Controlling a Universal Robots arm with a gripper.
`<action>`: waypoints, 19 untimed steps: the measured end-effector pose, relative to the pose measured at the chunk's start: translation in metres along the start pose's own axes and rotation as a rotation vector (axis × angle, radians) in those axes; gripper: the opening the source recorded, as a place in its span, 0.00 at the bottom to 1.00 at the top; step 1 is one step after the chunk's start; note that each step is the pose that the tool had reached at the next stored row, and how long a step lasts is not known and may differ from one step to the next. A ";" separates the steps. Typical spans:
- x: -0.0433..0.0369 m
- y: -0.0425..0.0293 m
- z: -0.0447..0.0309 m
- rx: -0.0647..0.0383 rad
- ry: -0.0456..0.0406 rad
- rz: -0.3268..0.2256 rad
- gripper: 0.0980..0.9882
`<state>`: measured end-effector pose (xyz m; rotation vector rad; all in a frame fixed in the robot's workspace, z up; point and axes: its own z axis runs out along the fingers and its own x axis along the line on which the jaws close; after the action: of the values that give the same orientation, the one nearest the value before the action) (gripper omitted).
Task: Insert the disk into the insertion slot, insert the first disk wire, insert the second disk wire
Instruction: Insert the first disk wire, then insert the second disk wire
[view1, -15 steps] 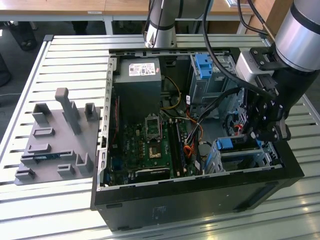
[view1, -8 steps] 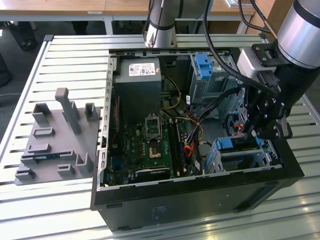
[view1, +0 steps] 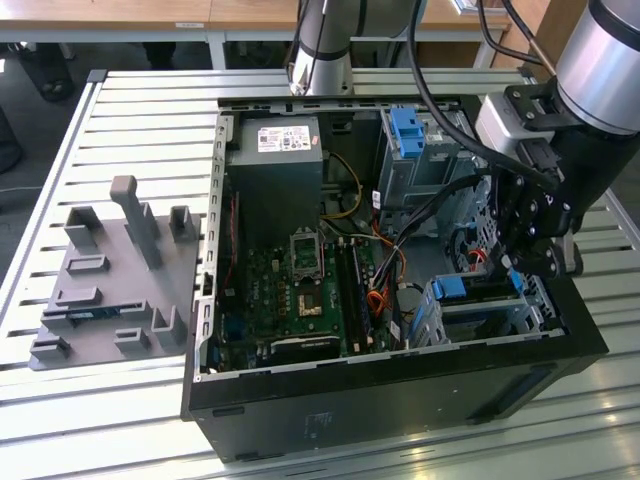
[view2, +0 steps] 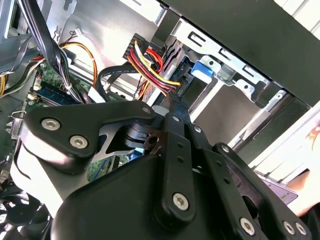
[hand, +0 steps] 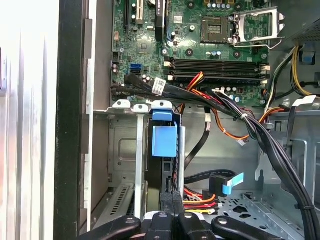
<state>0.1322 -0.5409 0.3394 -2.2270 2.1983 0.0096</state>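
- Left of the exterior view: a grey holder tray lies on the slatted counter.
- Upper middle: the power supply's white label has print too small to read.
- Lower right: the disk sits in the insertion slot, blue carrier up, so that step looks done.
- In the second wrist view, the gripper has its jaws pressed together, seemingly pinching the black plug of the first disk wire. The wire step looks in hand, and mating calls for the plug square to the disk's port.
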 end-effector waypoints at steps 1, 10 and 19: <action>0.0000 0.0000 -0.0003 0.000 -0.0001 0.000 0.01; 0.0000 -0.0001 -0.0035 -0.003 0.0000 0.000 0.01; -0.0002 -0.0001 -0.0123 -0.007 -0.0002 0.000 0.01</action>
<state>0.1322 -0.5409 0.3517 -2.2304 2.2017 0.0175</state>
